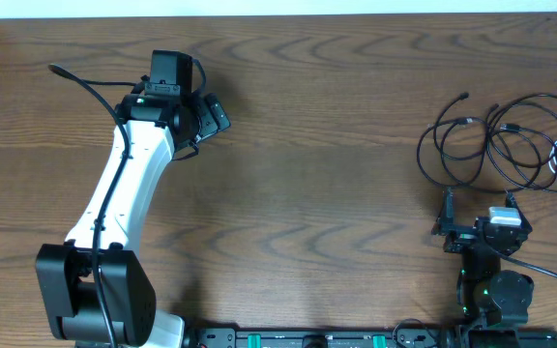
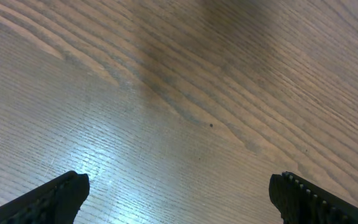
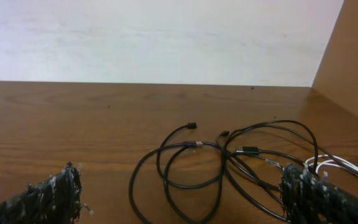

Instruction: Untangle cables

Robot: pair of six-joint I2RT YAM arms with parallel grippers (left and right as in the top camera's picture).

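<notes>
The right pincer is wide open and holds nothing. Its 2 dark fingers stand far apart at the bottom of the right wrist view, high over the wooden table. Just in front of it, toward the far edge of the table, lie the black cords. They make a loose pile of big loops that cross each other near the middle. The pile is longer from side to side than from front to back, so it lies across the way the pincer points. The nearest loops sit between the 2 fingers, and one small plug end sticks out at the far side. The white cord lies at the right end of the pile, just beside the right finger and partly under the black loops. I cannot tell for sure whether the cords are knotted or only lying on top of each other, because they are thin and the crossing spot is small. The left pincer is wide open too and empty, and it looks down at bare wood. Seen from above, the left arm is well apart from the pile, over on the other side of the table. So the right arm is much nearer, and I think it only needs to go forward and down to take a loop.
</notes>
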